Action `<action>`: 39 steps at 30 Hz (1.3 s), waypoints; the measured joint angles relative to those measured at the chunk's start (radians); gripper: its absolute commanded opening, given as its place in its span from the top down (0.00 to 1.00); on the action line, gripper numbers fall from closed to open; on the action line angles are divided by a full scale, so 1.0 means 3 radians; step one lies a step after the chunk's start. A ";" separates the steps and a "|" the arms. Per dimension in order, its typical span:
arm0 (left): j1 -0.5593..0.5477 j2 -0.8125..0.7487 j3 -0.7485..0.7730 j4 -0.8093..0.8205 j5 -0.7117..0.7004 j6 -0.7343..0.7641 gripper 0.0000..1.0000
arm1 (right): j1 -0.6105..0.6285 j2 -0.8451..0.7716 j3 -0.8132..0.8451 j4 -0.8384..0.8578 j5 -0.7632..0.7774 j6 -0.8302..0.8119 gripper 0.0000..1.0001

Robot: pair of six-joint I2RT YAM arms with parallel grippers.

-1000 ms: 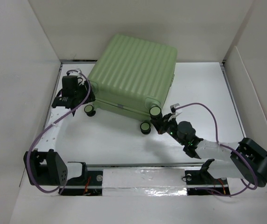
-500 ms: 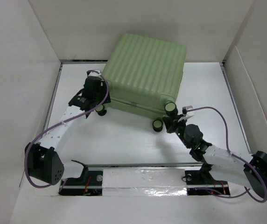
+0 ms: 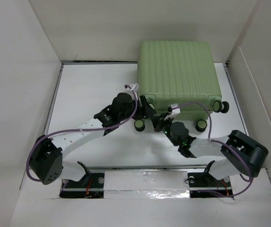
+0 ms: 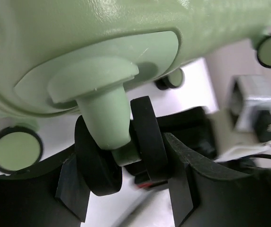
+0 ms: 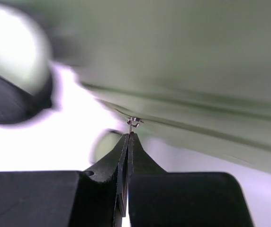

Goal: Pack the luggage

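Note:
The luggage (image 3: 178,71) is a closed light green ribbed suitcase lying flat at the back right of the table, wheels toward me. My left gripper (image 3: 144,108) is at its near left corner. In the left wrist view my fingers (image 4: 183,179) are closed on the two black discs of a caster wheel (image 4: 147,137) under the green shell (image 4: 102,38). My right gripper (image 3: 160,122) is at the near side of the suitcase. In the right wrist view it (image 5: 128,138) is shut on a small metal zipper pull (image 5: 133,122) along the seam.
White walls box in the table on the left, back and right; the suitcase lies close to the right wall (image 3: 249,85). Other wheels show (image 3: 139,125) (image 3: 201,125) (image 3: 222,107). Purple cables (image 3: 55,135) trail from both arms. A taped rail (image 3: 140,177) runs along the near edge.
The suitcase has slid from the middle-left to the back right and turned square to the table. The left gripper moved right with it while the right one stayed about where it was, both keeping their holds at its near side.

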 measured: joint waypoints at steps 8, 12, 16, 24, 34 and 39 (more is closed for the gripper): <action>0.0050 -0.0245 -0.0490 0.0626 0.0137 -0.0490 1.00 | 0.0136 0.0769 0.0361 0.0622 -0.0462 0.0042 1.00; 0.0076 -0.0432 -0.0688 0.0734 0.0014 -0.0562 1.00 | 0.0134 0.1188 0.0543 0.1041 -0.0674 0.0128 1.00; 0.0111 -0.0539 -0.0799 0.0835 -0.0191 -0.0609 1.00 | 0.0154 0.1532 0.0790 0.1338 -0.0696 0.0074 1.00; 0.0108 -0.0666 -0.0937 0.0923 -0.0334 -0.0649 0.97 | 0.0182 0.1598 0.0904 0.1330 -0.0664 0.0169 0.68; -0.0076 -0.1320 -0.0936 0.0289 -0.0484 -0.0231 0.25 | 0.0483 0.1029 0.0191 0.1116 -0.1245 0.0754 0.12; 0.0159 -0.1761 -0.0930 0.0230 -0.0757 -0.0079 0.24 | 0.0490 0.0506 -0.0075 0.0509 -0.1186 0.0724 0.07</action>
